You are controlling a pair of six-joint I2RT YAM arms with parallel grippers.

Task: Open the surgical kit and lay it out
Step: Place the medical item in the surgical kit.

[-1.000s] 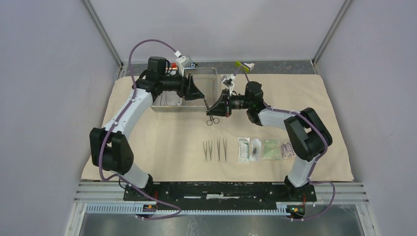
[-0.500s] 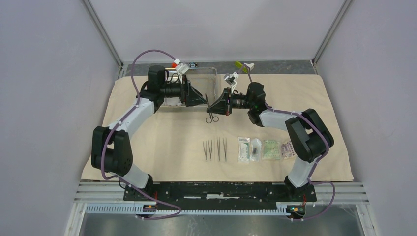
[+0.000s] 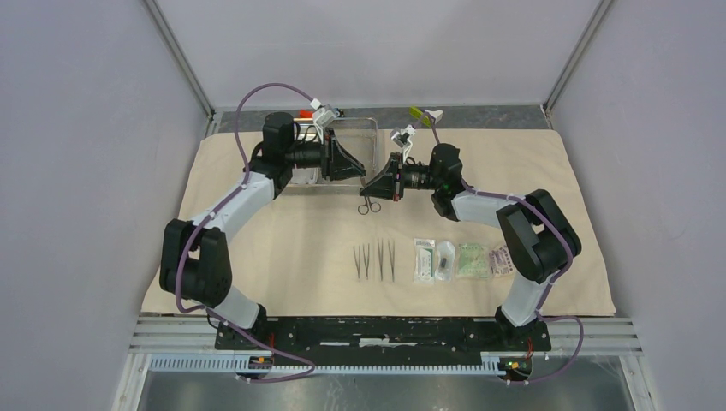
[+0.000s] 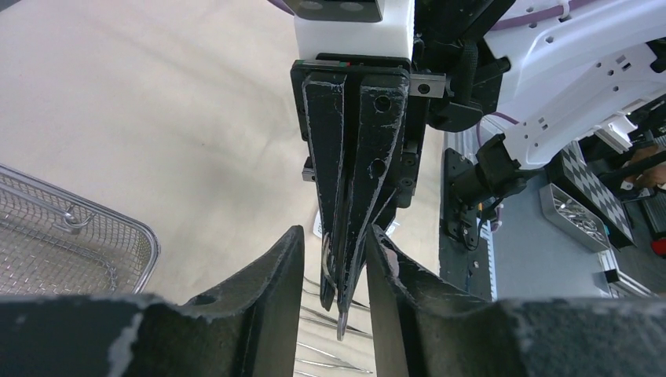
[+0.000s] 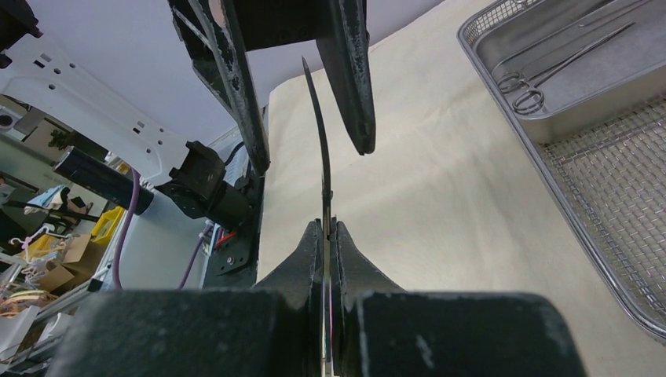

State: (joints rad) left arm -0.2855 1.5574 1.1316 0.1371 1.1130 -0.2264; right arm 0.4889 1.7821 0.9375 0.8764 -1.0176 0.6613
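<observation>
Right end effector (image 5: 324, 224) is clamped tight on the scissors (image 3: 369, 205), gripping them partway along. In the top view the ring handles hang down below its fingers, above the beige cloth wrap (image 3: 282, 248) spread flat over the bench (image 3: 488, 117). From the right wrist view, the thin curved blade rises straight out of the pinched fingers and pokes up between the two fingers of the left end effector (image 4: 334, 232). That one is parted to a narrow gap, one finger on each side of the blade; I cannot tell whether either finger touches the metal. The two end effectors meet nose to nose just in front of the steel tray (image 3: 373, 128), which sits at the far side of the cloth.

Inside the tray lie ring-handled forceps (image 5: 550, 71), and the mesh inner tray (image 5: 620, 181) sits beside them. Nearer the arm bases, four tweezers (image 3: 379, 259) lie side by side on the cloth, with four sealed packets (image 3: 469, 260) in a row just to their right.
</observation>
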